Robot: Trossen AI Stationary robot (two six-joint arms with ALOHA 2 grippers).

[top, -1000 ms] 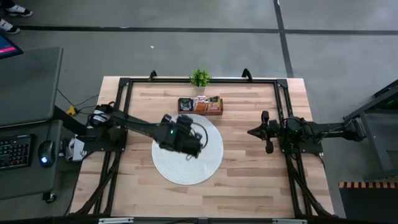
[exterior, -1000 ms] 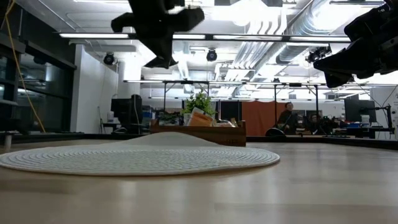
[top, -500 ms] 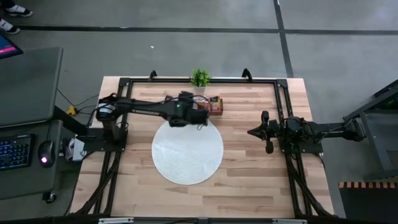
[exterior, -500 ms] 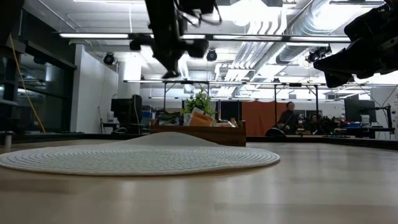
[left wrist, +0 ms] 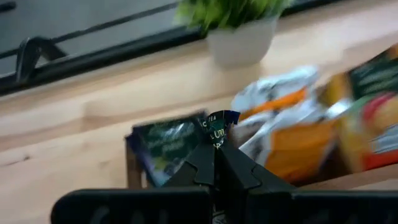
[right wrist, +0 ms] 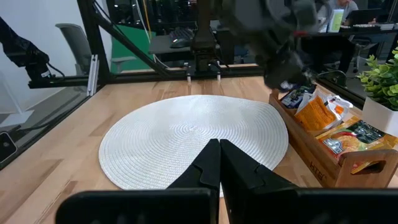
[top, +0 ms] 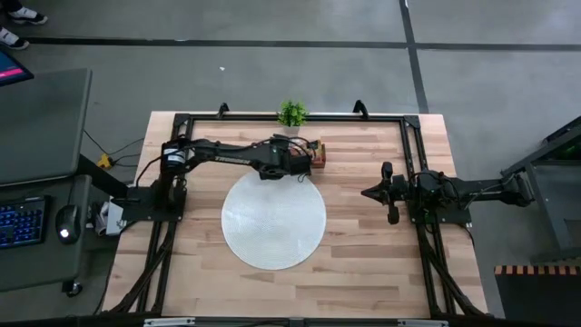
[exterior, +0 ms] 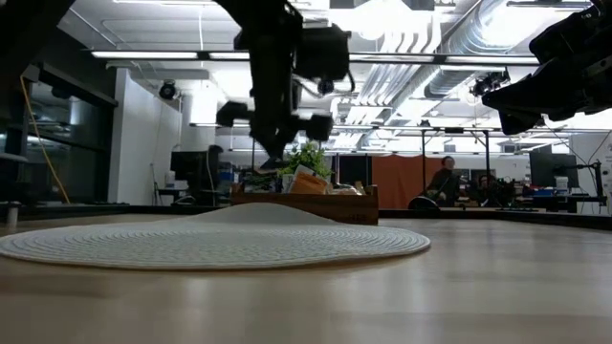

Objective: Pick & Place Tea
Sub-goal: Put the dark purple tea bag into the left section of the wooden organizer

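Table (top: 363,263): pale wood planks inside a black frame, filling the centre of the high view; it carries every item below.

Round mat (top: 273,218): white, woven, at frame centre in the high view, nothing lying on it. Probably kept bare as a work spot for sachets.

Left arm (top: 227,154): stretched from the left mount toward upper centre, ending above the tray, so that its tip reaches the compartments.

Right arm (top: 454,191): folded at right of centre, waiting clear of the work. Right end effector (right wrist: 219,163): fingers pressed together, holding nothing.

Wooden tray (right wrist: 323,163): brown, with compartments, just beyond the mat's upper edge in the high view; walls keep sachets upright and sorted.

Potted plant (top: 291,113): small, green, behind the tray at the table's top edge.

Tea (left wrist: 298,134): sachets packed in the tray, dark green, orange and white.

Left end effector (left wrist: 217,149): closed, pinching one blue-printed sachet (left wrist: 219,127) by its edge, hanging over the tray, a thin grip suited to a flat packet.
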